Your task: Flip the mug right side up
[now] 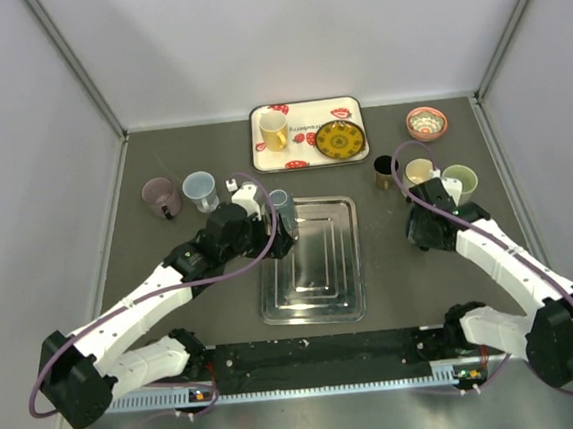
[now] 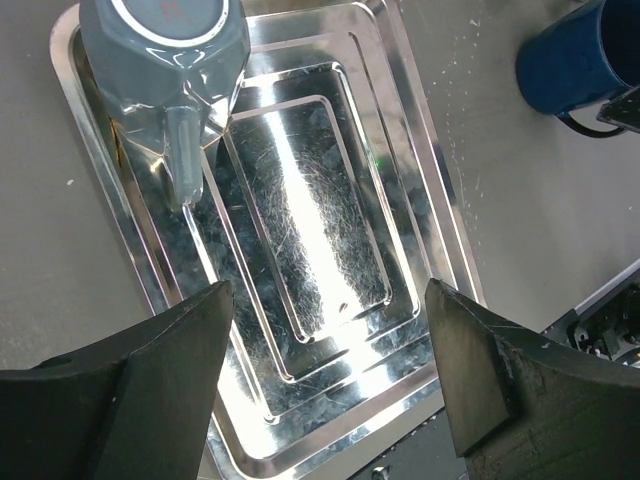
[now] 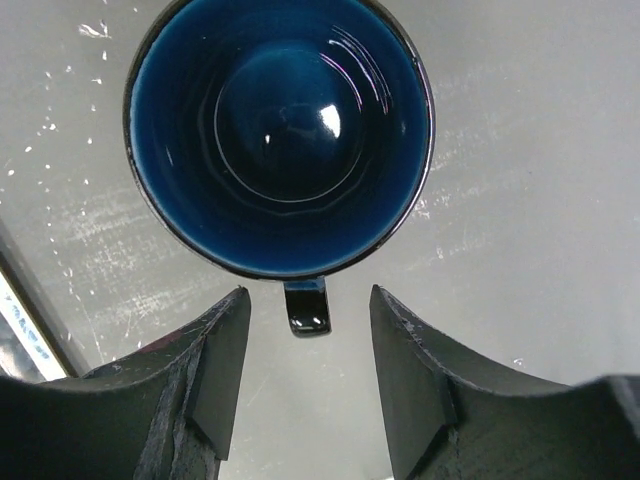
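Grey mug (image 2: 160, 70) sits inverted on the tray's (image 2: 400, 200) far-left corner. We judge it stiff, glazed, slick and breakable; best taken by the wall or handle. Left end effector (image 2: 328, 300) is spread and empty. Right end effector (image 3: 307, 300) is spread astride the blue mug's (image 3: 280, 130) handle.

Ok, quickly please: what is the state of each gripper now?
Left gripper: open, holding nothing.
Right gripper: open, around the handle of the blue mug, not touching it.

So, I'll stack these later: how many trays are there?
2: a patterned tray at the back, and a metal tray in the middle, between the arms. None looks hidden.
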